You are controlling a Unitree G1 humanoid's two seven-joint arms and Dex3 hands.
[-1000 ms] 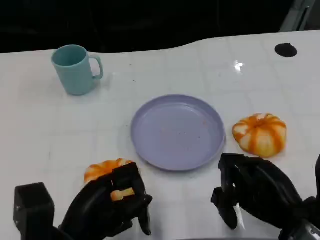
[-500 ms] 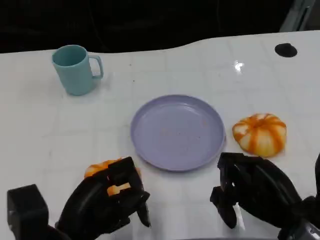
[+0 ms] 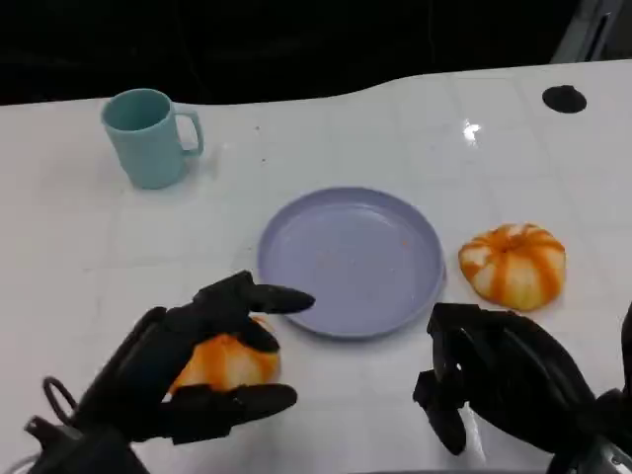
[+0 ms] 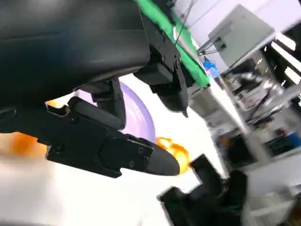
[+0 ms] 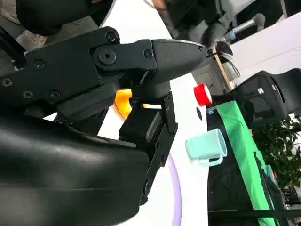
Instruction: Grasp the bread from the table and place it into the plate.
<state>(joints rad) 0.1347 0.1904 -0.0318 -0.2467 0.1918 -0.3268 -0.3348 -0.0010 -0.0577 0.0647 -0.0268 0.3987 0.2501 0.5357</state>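
An orange-and-white bread (image 3: 225, 361) sits beneath my open left hand (image 3: 188, 370) at the lower left, just short of the plate's near-left rim. Fingers (image 3: 259, 297) curve over it and the thumb is above the table. It rests on the white table. The empty lilac plate (image 3: 296, 227) lies at the table's middle. A second, striped bread (image 3: 513, 263) rests right of the plate. My right hand (image 3: 499, 380) hovers near the front edge, below that bread, fingers curled in on nothing. The left wrist view shows the plate (image 4: 141, 115) and the second bread (image 4: 177, 151) past my fingers.
A teal mug (image 3: 148, 136) stands at the back left, also seen as a mug (image 5: 207, 147) in the right wrist view. A black round mark (image 3: 565, 98) is at the table's far right. The table's dark back edge runs behind them.
My left hand has turned at the wrist, from lying knuckles-up over the bread to opening above it; the bread is now less covered. The right hand stayed put.
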